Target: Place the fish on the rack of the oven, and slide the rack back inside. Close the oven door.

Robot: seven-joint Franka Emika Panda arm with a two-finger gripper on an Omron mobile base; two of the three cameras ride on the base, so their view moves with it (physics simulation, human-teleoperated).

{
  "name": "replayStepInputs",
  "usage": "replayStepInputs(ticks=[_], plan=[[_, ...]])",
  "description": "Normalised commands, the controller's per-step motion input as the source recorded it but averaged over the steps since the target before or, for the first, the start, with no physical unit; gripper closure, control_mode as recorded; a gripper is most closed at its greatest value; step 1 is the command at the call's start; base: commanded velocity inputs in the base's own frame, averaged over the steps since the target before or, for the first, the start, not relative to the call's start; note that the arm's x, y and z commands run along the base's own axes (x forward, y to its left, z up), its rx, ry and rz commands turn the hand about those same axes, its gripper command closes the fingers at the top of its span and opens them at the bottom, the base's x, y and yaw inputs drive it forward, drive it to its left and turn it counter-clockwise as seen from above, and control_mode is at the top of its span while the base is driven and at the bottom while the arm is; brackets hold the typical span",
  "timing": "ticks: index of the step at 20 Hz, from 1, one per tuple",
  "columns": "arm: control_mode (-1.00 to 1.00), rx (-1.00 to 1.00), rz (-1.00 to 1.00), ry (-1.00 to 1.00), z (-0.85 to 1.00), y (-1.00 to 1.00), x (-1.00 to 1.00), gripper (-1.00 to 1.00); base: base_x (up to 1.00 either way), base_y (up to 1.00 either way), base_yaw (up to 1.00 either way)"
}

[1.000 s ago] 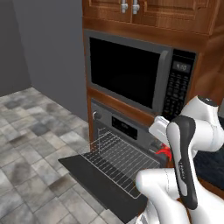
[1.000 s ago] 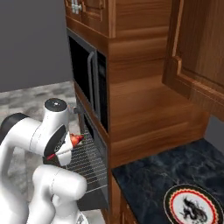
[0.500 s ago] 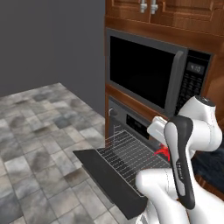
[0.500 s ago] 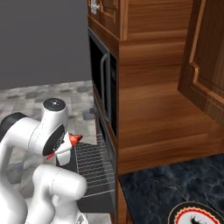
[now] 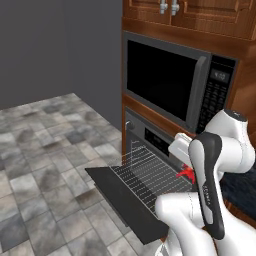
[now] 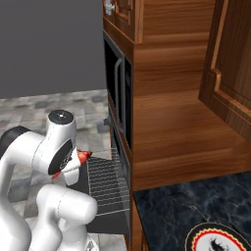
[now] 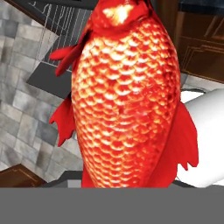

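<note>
The red-orange fish point(image 7: 127, 96) hangs close before the hand camera. My gripper point(image 6: 71, 165) is shut on it, and its fingertips are hidden behind the fish. The fish point(image 5: 186, 173) shows as a red tip beside my forearm, held above the right part of the rack point(image 5: 148, 171). The wire rack is pulled out over the oven door point(image 5: 122, 195), which lies open and flat. The grey oven point(image 5: 150, 136), with its control strip, sits under the microwave. From the right side, the fish point(image 6: 83, 156) pokes out just left of the rack point(image 6: 108, 182).
A black-windowed microwave point(image 5: 170, 82) sits above the oven, with wooden cabinets point(image 5: 200, 12) overhead. A dark stone counter point(image 6: 186, 211) with a round dark-rimmed plate point(image 6: 215, 240) lies to the right of the oven. Grey tiled floor point(image 5: 45, 150) spreads to the left of the open door.
Both base views have shifted, so the base has driven and the oven now lies further right in the left view. The arm's pose and its hold on the fish are unchanged.
</note>
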Motion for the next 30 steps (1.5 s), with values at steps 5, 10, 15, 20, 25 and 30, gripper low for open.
replayStepInputs(ticks=[5,10,15,20,25,30], plan=[[-1.00,0.00,0.00,-0.01,-0.09,0.00,0.31,1.00,0.00,0.00,0.00],[-1.00,0.00,-0.06,0.00,-0.11,0.00,0.23,1.00,0.00,0.00,0.00],[-1.00,-0.02,-0.06,0.00,-0.33,0.00,0.46,1.00,0.00,0.00,0.00],[-1.00,-0.09,-0.07,0.00,-0.51,0.06,0.64,1.00,0.00,0.00,0.00],[-1.00,-0.10,-0.02,0.00,-0.68,0.16,0.70,1.00,0.00,0.00,0.00],[-1.00,-0.06,0.00,0.00,-0.66,0.05,0.52,1.00,0.00,0.00,0.00]])
